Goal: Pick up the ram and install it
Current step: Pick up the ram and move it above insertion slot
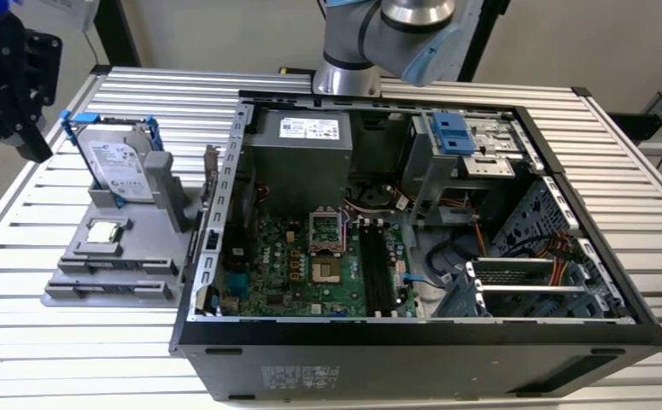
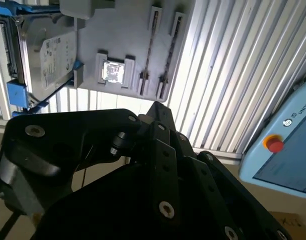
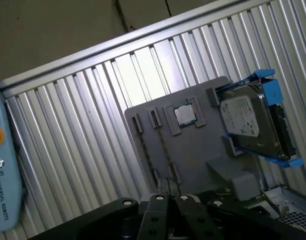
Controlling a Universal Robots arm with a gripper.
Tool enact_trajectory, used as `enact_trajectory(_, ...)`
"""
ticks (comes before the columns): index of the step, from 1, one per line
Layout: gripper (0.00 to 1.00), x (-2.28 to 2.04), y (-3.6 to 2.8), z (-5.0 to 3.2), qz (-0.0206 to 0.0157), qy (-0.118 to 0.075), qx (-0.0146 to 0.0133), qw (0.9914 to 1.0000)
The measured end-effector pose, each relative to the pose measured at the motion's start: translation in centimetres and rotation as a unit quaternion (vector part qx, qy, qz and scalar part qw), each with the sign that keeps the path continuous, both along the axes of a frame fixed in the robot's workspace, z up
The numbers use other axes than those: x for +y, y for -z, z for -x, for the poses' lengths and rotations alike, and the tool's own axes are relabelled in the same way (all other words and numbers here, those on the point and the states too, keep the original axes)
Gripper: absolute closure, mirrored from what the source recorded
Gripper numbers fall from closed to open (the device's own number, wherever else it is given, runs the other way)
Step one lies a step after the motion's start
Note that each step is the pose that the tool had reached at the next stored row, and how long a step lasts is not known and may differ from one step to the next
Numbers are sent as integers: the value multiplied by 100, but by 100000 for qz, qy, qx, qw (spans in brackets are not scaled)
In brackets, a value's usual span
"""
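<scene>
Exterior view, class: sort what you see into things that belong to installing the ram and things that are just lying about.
Belongs to the job:
- ram, apparently on edge in the grey holder
- gripper, beside that holder
- memory slots
- open computer case

Lying about:
- hard drive
- processor chip

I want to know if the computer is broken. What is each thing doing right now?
Computer case: lying on its side, cover off, insides showing.
Hard drive: standing upright on the gray holder.
Chip: lying flat in its pocket on the gray holder.
Gripper: up in the air at the exterior view's left, beside the hard drive.
</scene>
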State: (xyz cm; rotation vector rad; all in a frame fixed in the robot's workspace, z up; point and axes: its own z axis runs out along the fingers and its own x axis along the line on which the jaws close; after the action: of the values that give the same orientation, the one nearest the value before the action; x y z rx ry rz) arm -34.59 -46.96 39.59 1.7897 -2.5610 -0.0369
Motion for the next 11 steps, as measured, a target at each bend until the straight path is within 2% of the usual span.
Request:
enact_trajectory(4, 100, 0, 0, 0, 8, -2352, 0, 99972)
enact_trajectory(8, 100, 0, 0, 0, 33, -4944, -23, 99878)
enact_trajectory(10, 100, 0, -1, 0, 46, -6200, -155, 99807)
enact_trajectory(11, 100, 1, -1, 0, 60, -6760, -321, 99771)
